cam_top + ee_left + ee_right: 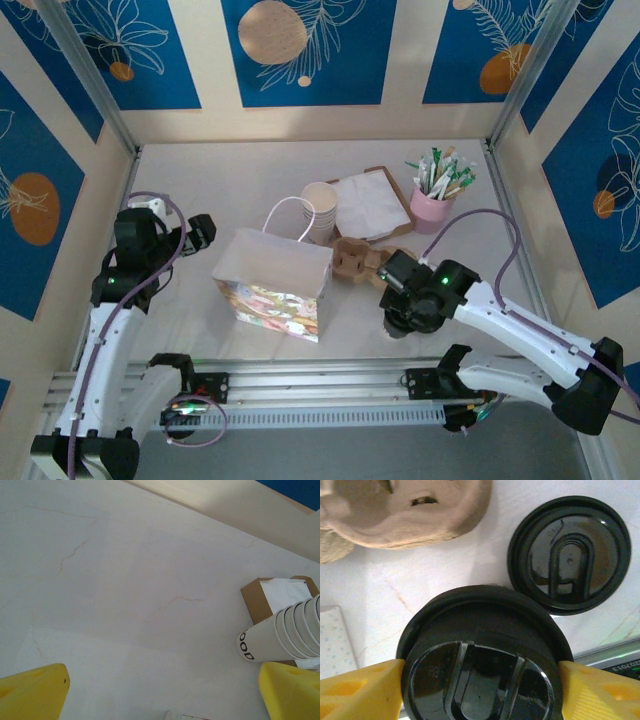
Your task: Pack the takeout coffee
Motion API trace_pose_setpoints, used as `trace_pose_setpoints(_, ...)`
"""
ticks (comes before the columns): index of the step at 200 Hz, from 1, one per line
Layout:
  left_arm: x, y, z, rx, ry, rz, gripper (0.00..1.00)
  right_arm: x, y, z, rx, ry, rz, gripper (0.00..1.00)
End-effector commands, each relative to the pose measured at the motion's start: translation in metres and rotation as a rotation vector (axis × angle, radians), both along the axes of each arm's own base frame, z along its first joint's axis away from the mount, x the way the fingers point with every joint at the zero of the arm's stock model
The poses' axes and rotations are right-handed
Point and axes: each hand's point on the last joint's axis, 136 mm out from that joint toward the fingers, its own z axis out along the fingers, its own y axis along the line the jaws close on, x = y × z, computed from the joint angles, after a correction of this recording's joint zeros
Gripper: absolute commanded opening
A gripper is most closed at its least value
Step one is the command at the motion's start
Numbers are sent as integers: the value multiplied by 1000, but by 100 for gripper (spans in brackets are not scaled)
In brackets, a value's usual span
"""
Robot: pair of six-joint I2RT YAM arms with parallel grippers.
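The takeout coffee (480, 660), a cup under a round black lid, stands on the table between the yellow fingers (360, 690) of my right gripper (480, 692). Both fingers sit close against the lid's rim; whether they press on the cup is hidden by the lid. From above, that gripper (402, 318) hangs low just in front of the cardboard carrier (355, 258). The carrier's edge (405, 510) lies just beyond the cup. Far to the left, my left gripper (200, 232) is open over bare table, its yellow fingers (35, 692) wide apart with nothing between them.
A second black lid (569, 555) lies beside the cup. A patterned paper bag (272, 283) stands open left of the carrier. Behind are a stack of cream cups (320, 210), a tray of napkins (372, 203) and a pink cup of sticks (435, 200).
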Motion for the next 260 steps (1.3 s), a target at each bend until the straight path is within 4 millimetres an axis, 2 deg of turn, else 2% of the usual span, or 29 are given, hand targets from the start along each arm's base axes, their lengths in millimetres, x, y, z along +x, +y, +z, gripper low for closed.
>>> trace_pose_setpoints(1,-1,6,-8,3,24,30,97,-11,-16,-5,-59,50,18,78)
trace_pose_setpoints(101,-1,7,-8,8,25,31,97,6,4,24,31,-39,90,80)
trace_pose_setpoints(138,-1,7,-7,9,24,31,97,16,14,36,53,-101,200,80)
trace_pose_setpoints(186,-2,7,-7,10,23,32,97,42,30,76,30,-319,459,71)
trace_pose_setpoints(207,-2,8,-7,15,23,35,97,49,30,91,-8,-386,529,69)
trace_pose_setpoints(234,-2,8,-6,15,20,36,97,51,37,97,-38,-419,657,67)
trace_pose_setpoints(250,-1,7,-5,7,14,29,97,56,49,103,-36,-470,755,58)
trace_pose_setpoints(260,-1,6,-5,6,14,26,97,66,49,107,-56,-491,720,57)
